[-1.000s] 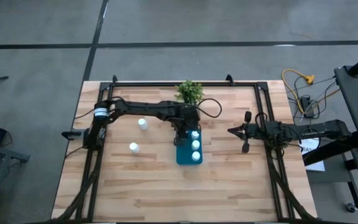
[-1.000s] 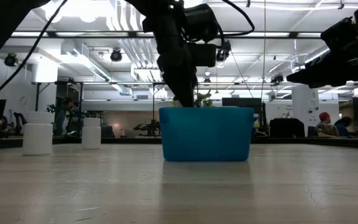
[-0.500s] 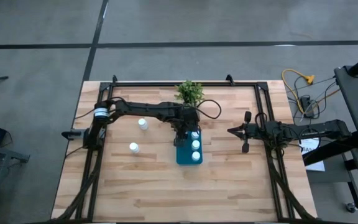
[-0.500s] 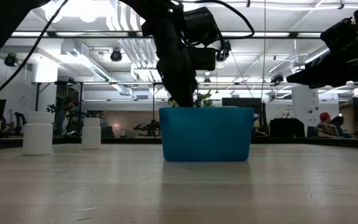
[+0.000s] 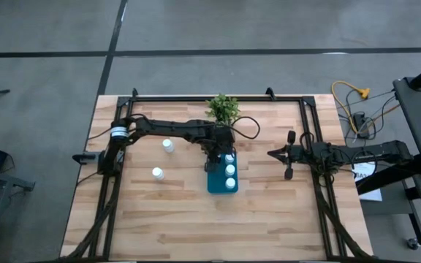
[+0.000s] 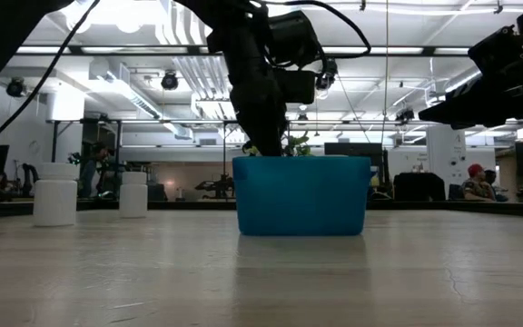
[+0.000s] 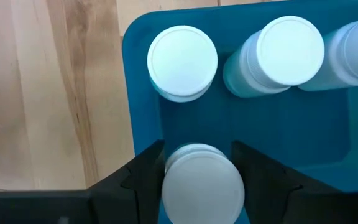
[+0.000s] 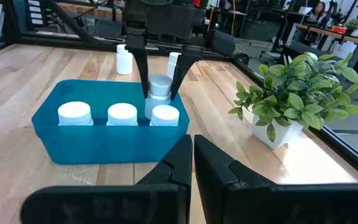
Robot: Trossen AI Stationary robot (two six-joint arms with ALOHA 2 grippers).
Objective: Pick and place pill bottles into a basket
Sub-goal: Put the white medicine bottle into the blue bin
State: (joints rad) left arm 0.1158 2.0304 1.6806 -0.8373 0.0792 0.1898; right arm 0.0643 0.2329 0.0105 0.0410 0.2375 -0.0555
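The teal basket (image 5: 215,183) stands mid-table with three white pill bottles (image 5: 230,169) upright along its right side. My left gripper (image 5: 212,155) points down into the basket's far left corner, opening around a fourth pill bottle (image 7: 197,183). Two more pill bottles (image 5: 167,145) (image 5: 156,173) stand on the table left of the basket. My right gripper (image 8: 192,149) waits shut near the table's right edge, level, with nothing in it. My left gripper has the pill bottle between its two fingers (image 8: 140,71), which come steeply from above and reach past the cap (image 7: 197,186) to the bottle's sides (image 8: 159,94). The bottle stands upright inside the basket. The basket wall and a nearer bottle hide its lower part.
A small green plant in a white pot (image 5: 223,108) stands just beyond the basket, close to the left arm. A dark frame (image 5: 309,117) runs around the tabletop. Bare wood lies in front of the basket (image 5: 218,226).
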